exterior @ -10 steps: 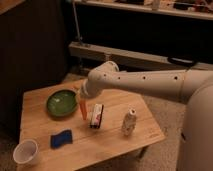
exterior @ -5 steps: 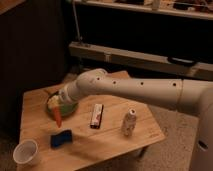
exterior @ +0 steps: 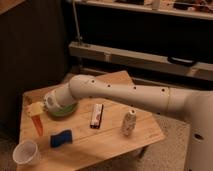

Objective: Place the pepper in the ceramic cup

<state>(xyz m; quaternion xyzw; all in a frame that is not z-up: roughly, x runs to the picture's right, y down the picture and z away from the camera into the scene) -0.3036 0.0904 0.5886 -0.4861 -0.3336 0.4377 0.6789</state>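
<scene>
The orange-red pepper [exterior: 38,125] hangs point down from my gripper [exterior: 36,111], which is shut on its upper end over the left side of the wooden table [exterior: 115,145]. The white ceramic cup [exterior: 26,152] stands near the table's front left corner, below and a little left of the pepper's tip. My white arm [exterior: 125,95] reaches in from the right across the table.
A green plate [exterior: 64,109] lies partly hidden behind my wrist. A blue sponge [exterior: 61,138] lies just right of the cup. A black-and-white bar [exterior: 96,115] and a small whitish bottle [exterior: 129,123] stand on the right half. Dark shelving rises behind.
My gripper has carried the pepper left and forward, from above the plate's right side to the table's left side, close above the cup.
</scene>
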